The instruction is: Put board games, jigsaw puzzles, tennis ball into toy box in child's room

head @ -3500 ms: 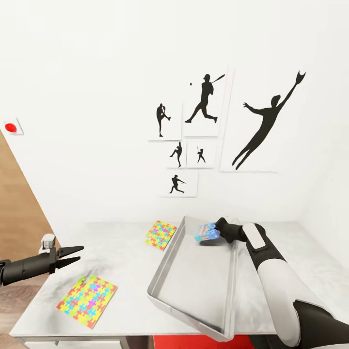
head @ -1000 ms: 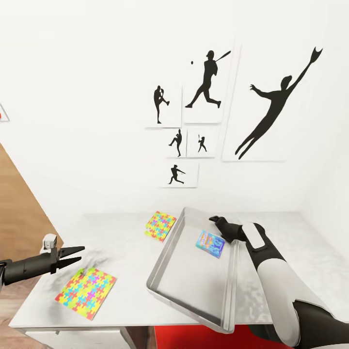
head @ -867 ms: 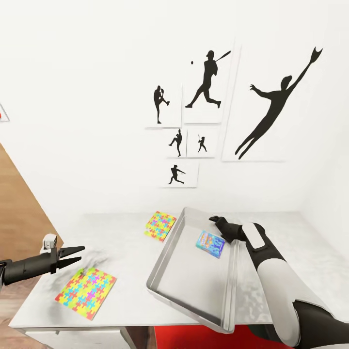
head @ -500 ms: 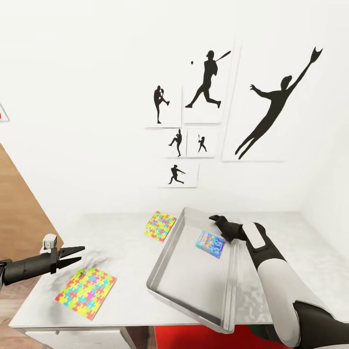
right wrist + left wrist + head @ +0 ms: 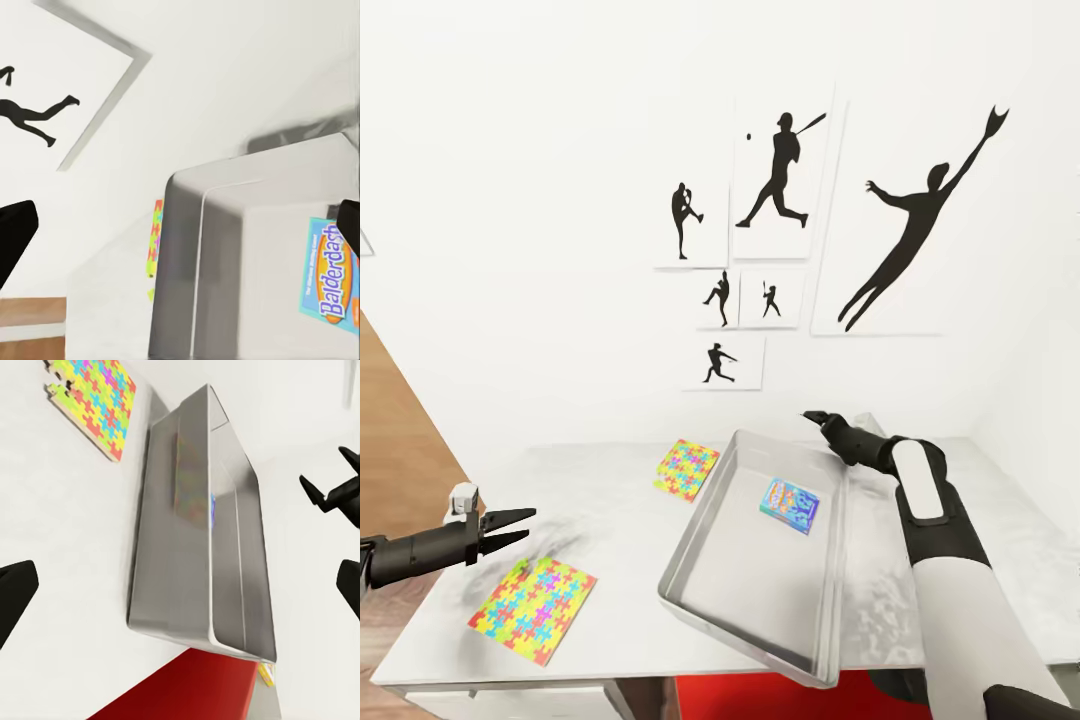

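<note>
The grey toy box [image 5: 705, 560] stands on the table [image 5: 610, 500], and one blue board game [image 5: 791, 504] lies flat inside near its far end. My right gripper [image 5: 815, 416] hangs open and empty above the box's far rim. The right wrist view looks down on the game [image 5: 328, 270] and the box [image 5: 217, 270]. One jigsaw puzzle [image 5: 687, 469] lies left of the box near the wall. Another jigsaw puzzle [image 5: 533, 609] lies at the table's front left. My left gripper [image 5: 515, 525] is open above that corner, pointing at the box [image 5: 195, 547]. The tennis ball and bed are out of view.
Black sports silhouette pictures [image 5: 780, 230] hang on the white wall behind the table. A brown wooden door [image 5: 400, 450] is at the left. Something red [image 5: 760, 695] shows under the table's front edge. Bare tabletop lies between the two puzzles.
My right gripper has let go of the board game, which now lies in the toy box. That arm has pulled up and back toward the wall. The camera has shifted slightly.
</note>
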